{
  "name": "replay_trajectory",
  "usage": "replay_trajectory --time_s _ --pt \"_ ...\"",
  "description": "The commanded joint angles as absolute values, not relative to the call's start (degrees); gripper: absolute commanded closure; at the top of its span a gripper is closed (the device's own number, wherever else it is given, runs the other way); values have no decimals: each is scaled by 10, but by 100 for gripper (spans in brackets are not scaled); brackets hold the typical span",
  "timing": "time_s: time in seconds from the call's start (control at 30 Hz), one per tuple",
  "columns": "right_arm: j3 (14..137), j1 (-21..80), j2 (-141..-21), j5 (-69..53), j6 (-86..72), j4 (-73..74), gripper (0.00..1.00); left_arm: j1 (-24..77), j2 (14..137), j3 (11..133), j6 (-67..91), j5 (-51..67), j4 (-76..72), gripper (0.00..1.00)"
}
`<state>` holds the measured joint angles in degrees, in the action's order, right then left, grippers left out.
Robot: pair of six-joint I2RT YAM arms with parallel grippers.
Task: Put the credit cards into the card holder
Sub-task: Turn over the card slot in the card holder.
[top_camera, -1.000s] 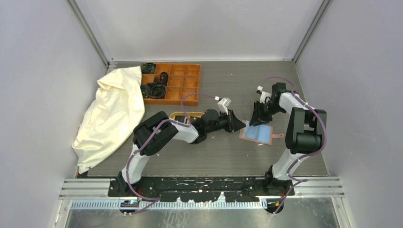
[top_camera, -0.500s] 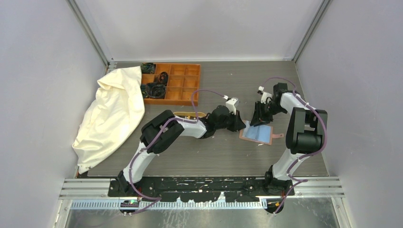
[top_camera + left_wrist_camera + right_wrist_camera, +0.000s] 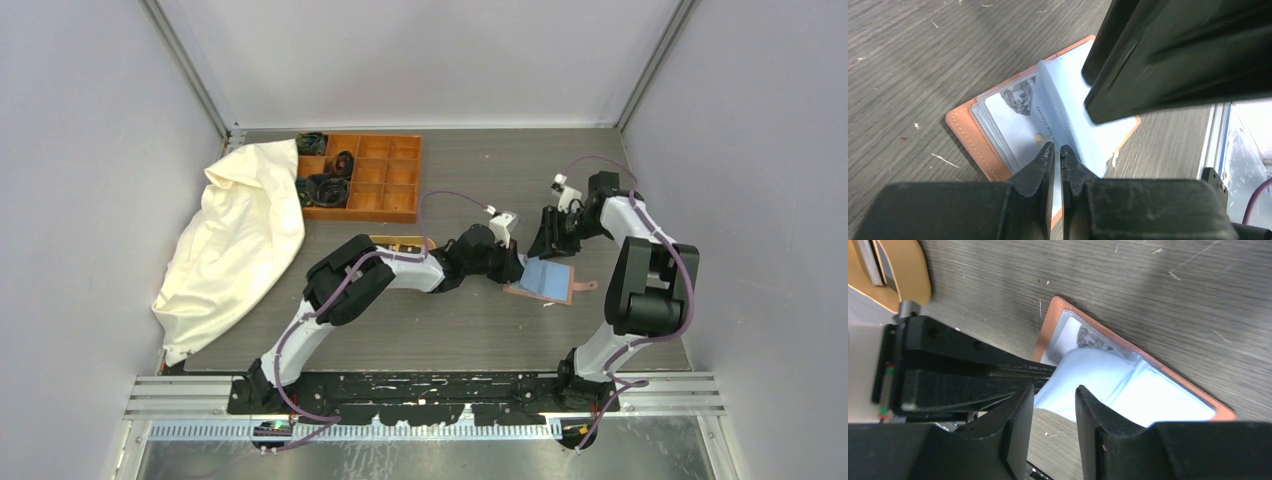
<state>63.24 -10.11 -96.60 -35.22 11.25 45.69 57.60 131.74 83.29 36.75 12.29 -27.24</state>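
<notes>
The reddish-brown card holder (image 3: 548,282) lies open on the table, its pale blue sleeves facing up. A pale credit card (image 3: 1015,112) with a grey picture and gold print lies in its left half (image 3: 1083,337). My left gripper (image 3: 518,268) reaches in from the left. Its tips (image 3: 1055,148) rest on that card's near edge, shut to a sliver, with nothing visibly pinched. A clear sleeve (image 3: 1048,90) stands up just past them. My right gripper (image 3: 548,242) hangs over the holder's far edge, open (image 3: 1055,389), with nothing between its fingers (image 3: 1148,55).
An orange compartment box (image 3: 375,175) with dark items stands at the back left. A crumpled white cloth (image 3: 235,240) lies to the left of it. An oval wooden tray (image 3: 395,241) sits partly under my left arm, and it also shows in the right wrist view (image 3: 903,275).
My left gripper has come down until its tips are on the holder. My right gripper has risen a little and its jaws have widened.
</notes>
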Motion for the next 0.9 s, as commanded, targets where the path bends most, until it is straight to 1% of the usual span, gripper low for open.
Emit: replay_trajectory --time_s 0.0,0.17,0.33,0.57,0.7,0.8,0.87 --pt "659 -147 -900 -383 136 464 56 581 1320 853 355 152 -294 89" --pt "649 -212 -880 -383 138 462 57 596 1330 872 347 174 -305 86" --pt "654 -273 -887 -384 135 468 64 622 1349 915 330 177 -282 81" --pt "640 -315 -883 -386 146 467 66 637 1381 964 328 186 -253 77" --pt "633 -315 -876 -395 150 465 66 631 1345 935 315 164 -271 75" --pt "633 -312 -892 -410 163 479 66 620 1283 864 298 147 -310 74" --pt "637 -303 -908 -409 179 493 66 610 1220 811 281 133 -334 74"
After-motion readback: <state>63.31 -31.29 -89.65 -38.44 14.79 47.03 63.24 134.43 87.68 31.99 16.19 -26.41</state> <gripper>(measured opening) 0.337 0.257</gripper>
